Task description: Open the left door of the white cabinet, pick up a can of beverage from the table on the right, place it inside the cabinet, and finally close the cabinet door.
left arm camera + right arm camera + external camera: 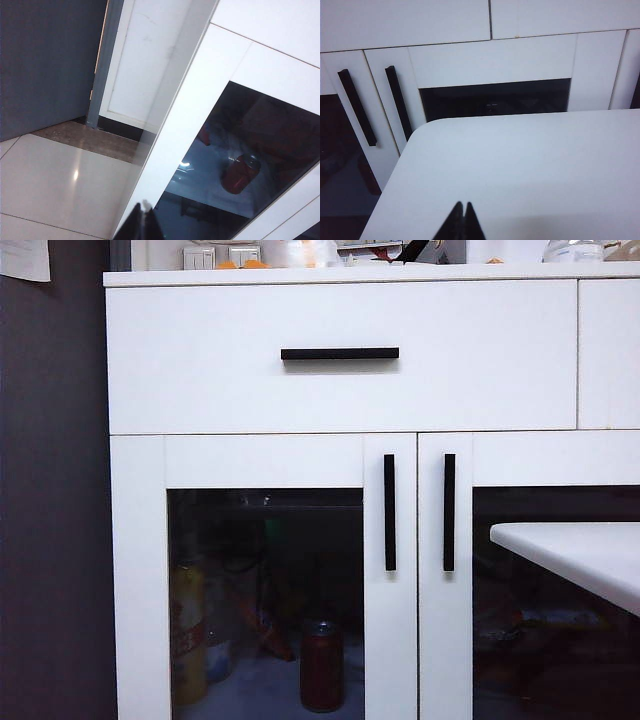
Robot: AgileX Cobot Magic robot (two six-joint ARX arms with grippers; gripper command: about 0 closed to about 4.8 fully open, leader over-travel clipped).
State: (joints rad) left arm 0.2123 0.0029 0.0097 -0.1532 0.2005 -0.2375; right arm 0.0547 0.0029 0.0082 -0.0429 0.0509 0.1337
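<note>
The white cabinet [200, 380] fills the exterior view, and neither gripper shows there. Its left door [265, 460] is shut, with its vertical black handle [389, 512] on the right edge. Behind that door's dark glass a red can of beverage [322, 665] stands upright on the cabinet floor. My left gripper [144, 210] is shut and empty, close to the door's frame [175, 135], and the can [240, 174] shows through the glass. My right gripper [463, 206] is shut and empty over the bare white table [520, 165], whose corner [580, 555] juts in at the right.
A drawer with a horizontal black handle [339, 353] sits above the doors. The right door's handle [449, 512] is next to the left one. A yellow bottle [187, 630] stands inside the cabinet at the left. A dark wall [50, 490] flanks the cabinet, and pale floor tiles [50, 180] lie below.
</note>
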